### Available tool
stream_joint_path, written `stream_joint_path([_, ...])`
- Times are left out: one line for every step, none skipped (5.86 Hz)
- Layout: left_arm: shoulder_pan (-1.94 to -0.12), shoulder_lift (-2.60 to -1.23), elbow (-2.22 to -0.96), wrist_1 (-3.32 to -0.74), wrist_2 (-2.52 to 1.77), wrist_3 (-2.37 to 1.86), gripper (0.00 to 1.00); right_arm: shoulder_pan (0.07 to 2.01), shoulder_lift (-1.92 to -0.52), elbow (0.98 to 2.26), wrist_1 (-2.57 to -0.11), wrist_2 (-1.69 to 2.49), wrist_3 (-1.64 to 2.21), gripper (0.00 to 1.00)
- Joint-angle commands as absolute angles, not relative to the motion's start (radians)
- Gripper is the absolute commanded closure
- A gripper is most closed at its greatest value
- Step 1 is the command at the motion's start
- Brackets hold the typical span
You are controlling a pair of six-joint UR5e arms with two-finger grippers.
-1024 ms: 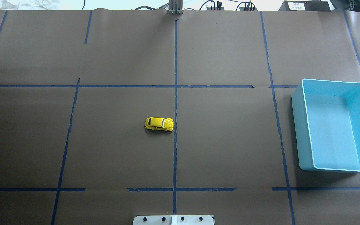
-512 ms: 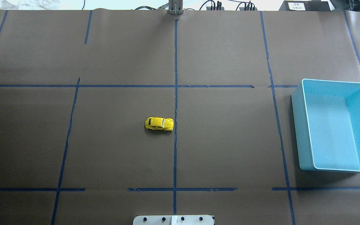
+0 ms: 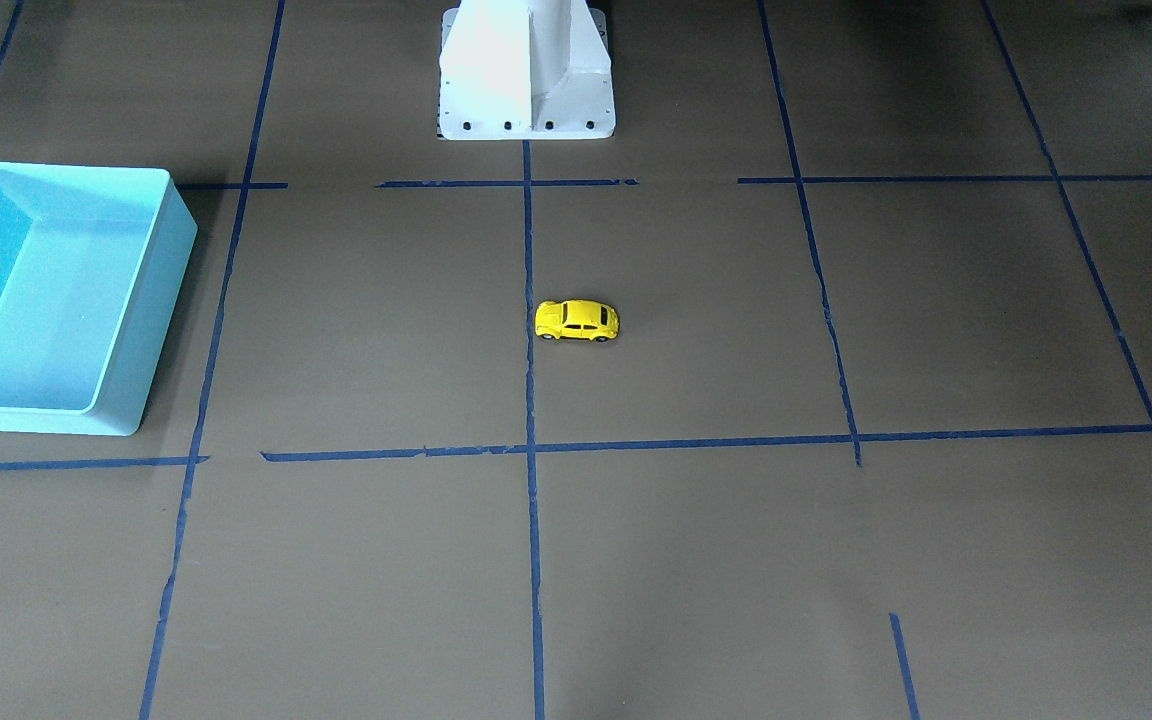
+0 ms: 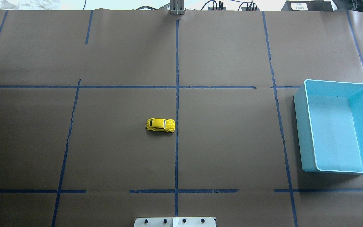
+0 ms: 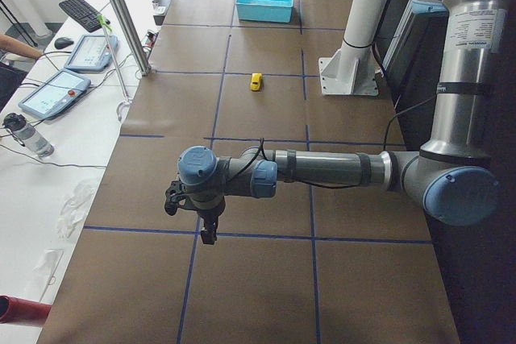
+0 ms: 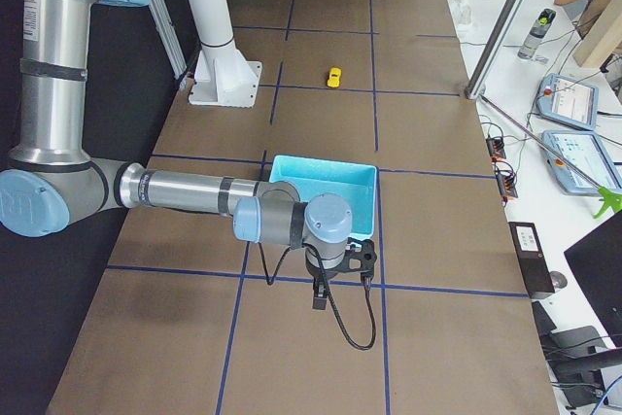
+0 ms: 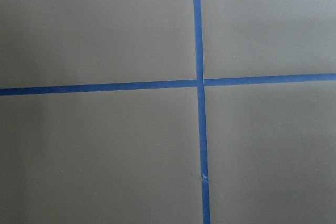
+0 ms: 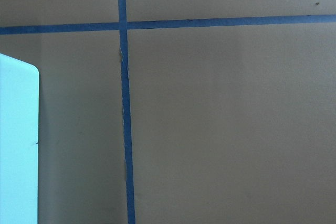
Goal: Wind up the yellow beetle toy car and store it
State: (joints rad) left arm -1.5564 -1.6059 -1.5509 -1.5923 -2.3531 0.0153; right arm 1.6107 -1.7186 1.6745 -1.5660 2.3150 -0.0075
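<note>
Now yellow beetle toy car [image 4: 160,125] outside turquoise bin [image 4: 299,132]; left tool [image 5: 208,235], right tool [image 6: 319,298]: cannot tell.

The left arm [image 5: 322,168] drops straight to a bent elbow, then runs its forearm out level above the left end of the counter [image 5: 266,296]. The left hand [image 5: 209,234] hangs straight down, clear of the surface. The right arm [image 6: 185,191] takes the same pose over the counter's right end, with the right hand [image 6: 318,296] pointing down too; I cannot tell whether either hand's fingers are parted or closed.
</note>
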Motion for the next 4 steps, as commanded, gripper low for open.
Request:
stream_joint_path([-1.554,-1.609,-1.549,-1.591,-2.353,0.014,0.00,1.611,-1.729,1.684,-1.571,2.319,-0.006,0.00])
stream_joint_path([-1.549,-1.615,-1.561,-1.589,-2.353,0.014,0.00,1.611,-1.733,1.686,-1.566,2.359,-0.008,0.00])
stream_joint_path([-1.545,-1.661,-1.583,-1.498,-2.355,0.014,0.00,1.611,-1.733,1.687,-1.566,2.359,-0.009,0.00])
stream_joint_path([-1.533,-1.757,-1.609,-1.313,-2.353,0.014,0.00,1.611,-1.733,1.687,-1.566,2.359,-0.009,0.00])
